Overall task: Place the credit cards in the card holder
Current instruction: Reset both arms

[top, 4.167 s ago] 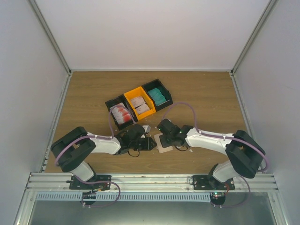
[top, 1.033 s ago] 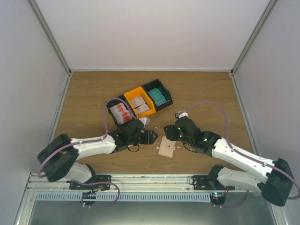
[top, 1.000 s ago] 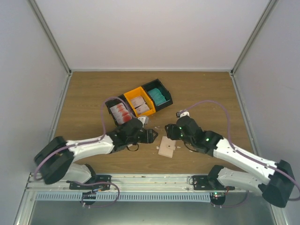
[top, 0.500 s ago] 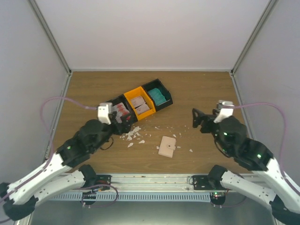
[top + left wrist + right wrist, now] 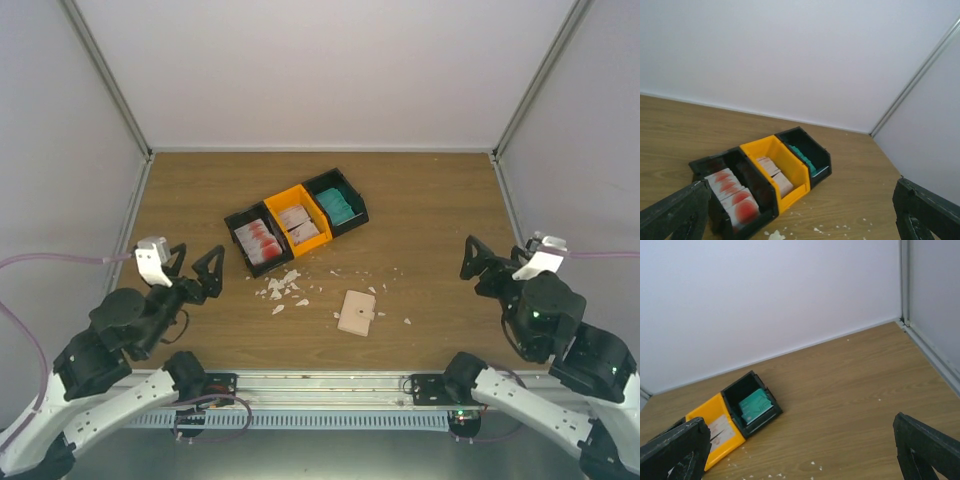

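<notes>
At the near left of the table (image 5: 440, 200), I read the left gripper (image 5: 199, 256) as spread wide and holding nothing. Right of it and farther back stand 3 joined bins (image 5: 270, 213). The left black bin holds red-marked credit cards (image 5: 258, 240), the orange bin holds white credit cards (image 5: 298, 222), and the right black bin holds teal credit cards (image 5: 337, 207). White scraps (image 5: 283, 290) lie scattered just in front of the bins. The card holder (image 5: 357, 312) lies flat on the table right of the scraps, apart from the bins. At the near right, the right gripper (image 5: 494, 262) is spread wide and holding nothing, well apart from the card holder.
</notes>
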Available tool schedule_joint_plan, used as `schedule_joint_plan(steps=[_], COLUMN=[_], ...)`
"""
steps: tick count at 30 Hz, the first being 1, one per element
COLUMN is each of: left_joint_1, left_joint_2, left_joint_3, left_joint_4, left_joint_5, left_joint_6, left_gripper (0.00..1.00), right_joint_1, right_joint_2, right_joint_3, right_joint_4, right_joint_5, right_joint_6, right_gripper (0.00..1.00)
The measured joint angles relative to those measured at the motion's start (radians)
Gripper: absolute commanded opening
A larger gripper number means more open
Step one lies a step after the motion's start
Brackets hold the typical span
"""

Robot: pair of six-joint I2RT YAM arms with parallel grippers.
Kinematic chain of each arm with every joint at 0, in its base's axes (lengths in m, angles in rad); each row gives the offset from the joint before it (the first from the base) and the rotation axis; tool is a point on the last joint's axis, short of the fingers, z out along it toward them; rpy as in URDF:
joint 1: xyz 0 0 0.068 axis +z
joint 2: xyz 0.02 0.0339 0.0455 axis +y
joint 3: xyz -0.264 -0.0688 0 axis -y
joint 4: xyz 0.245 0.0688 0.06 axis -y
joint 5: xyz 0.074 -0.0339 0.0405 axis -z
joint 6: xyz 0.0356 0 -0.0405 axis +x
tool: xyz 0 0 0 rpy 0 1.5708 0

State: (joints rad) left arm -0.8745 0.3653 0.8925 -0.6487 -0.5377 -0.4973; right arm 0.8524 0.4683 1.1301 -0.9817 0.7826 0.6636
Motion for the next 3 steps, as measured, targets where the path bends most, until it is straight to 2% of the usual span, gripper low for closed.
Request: schedule_joint_plan(steps=[3], left_joint_1=[0.000], left_joint_2=[-0.015], left_joint_3=[0.002], left_joint_4=[-0.031], left_joint_5=[-0.018], left_joint_6=[0.011], left_gripper=[0.99], right_joint_1=[0.000], right_joint_2=[-0.012], right_joint_3=[0.000], right_joint_4=[-0.032], right_joint_5=[0.015], right_joint_6=[0.016], right_gripper=[1.00])
